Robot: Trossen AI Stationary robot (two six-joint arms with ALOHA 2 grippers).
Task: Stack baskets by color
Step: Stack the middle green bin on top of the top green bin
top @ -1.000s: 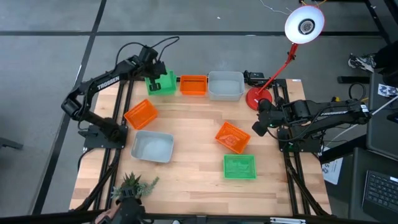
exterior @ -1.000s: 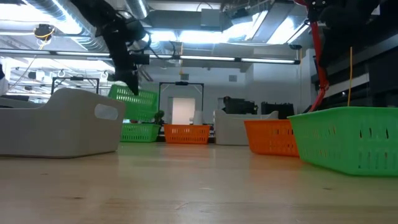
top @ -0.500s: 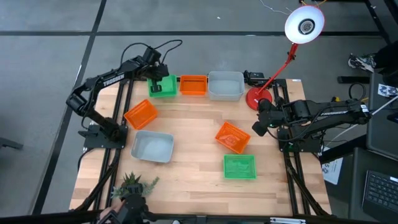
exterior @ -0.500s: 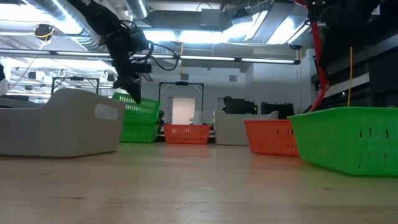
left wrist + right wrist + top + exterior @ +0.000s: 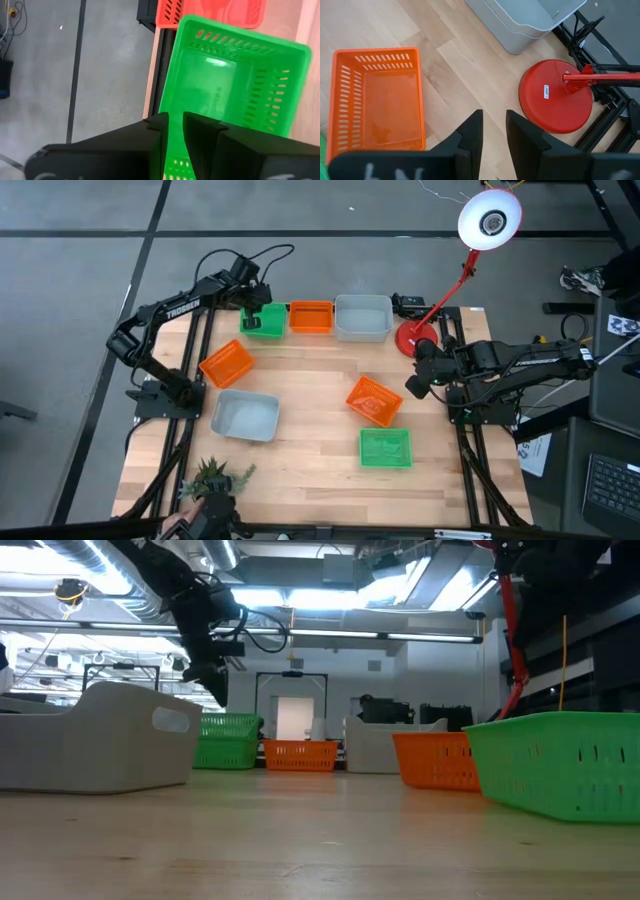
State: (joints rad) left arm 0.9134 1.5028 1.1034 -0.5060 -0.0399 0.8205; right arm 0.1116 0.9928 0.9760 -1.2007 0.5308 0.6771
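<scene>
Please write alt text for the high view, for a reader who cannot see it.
Overhead, the left pincer sits at the green basket in the table's far row, beside an orange basket and a grey basket. Four more baskets lie scattered nearer, and the right pincer waits at the right edge.

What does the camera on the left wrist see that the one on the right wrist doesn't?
Only the left wrist view shows a green basket at the table's edge, close beyond the left gripper, with grey floor alongside.

Only the right wrist view shows the red lamp base, a grey-white basket and a lone orange basket on the wood, past the right gripper.

Both show two dark fingers a narrow gap apart and something orange, though not the same basket: the left wrist sees another orange basket.
</scene>
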